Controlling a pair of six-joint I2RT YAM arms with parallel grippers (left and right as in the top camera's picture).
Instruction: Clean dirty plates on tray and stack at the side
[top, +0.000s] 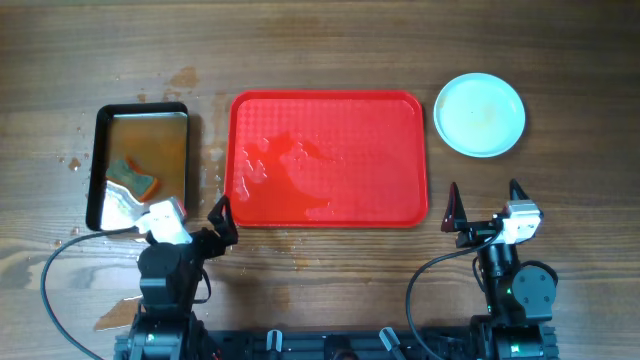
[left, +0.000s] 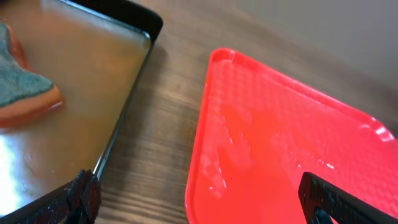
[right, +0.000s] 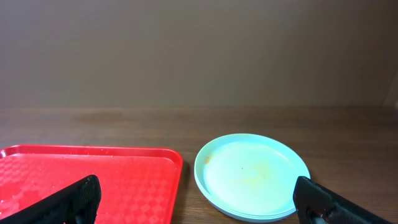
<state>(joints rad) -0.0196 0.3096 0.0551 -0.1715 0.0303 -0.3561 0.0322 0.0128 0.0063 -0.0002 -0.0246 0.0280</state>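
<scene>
The plates (top: 480, 114) sit in a pale mint stack on the bare wood right of the tray; in the right wrist view the plates (right: 252, 174) show layered rims and faint orange smears on top. The red tray (top: 328, 160) holds only wet patches. My right gripper (top: 484, 195) stands open near the front edge, below the plates; from its wrist the right gripper (right: 199, 205) spans the tray's corner and the stack. My left gripper (top: 190, 222) is open at the tray's front left corner. In its wrist view the left gripper (left: 202, 208) straddles the wood between pan and tray (left: 280, 143).
A black-rimmed metal pan (top: 140, 165) of brownish water stands left of the tray, with a teal and orange sponge (top: 133, 180) in it. The pan (left: 74, 93) and sponge (left: 25, 93) fill the left wrist view's left side. Water drops dot the wood around the pan.
</scene>
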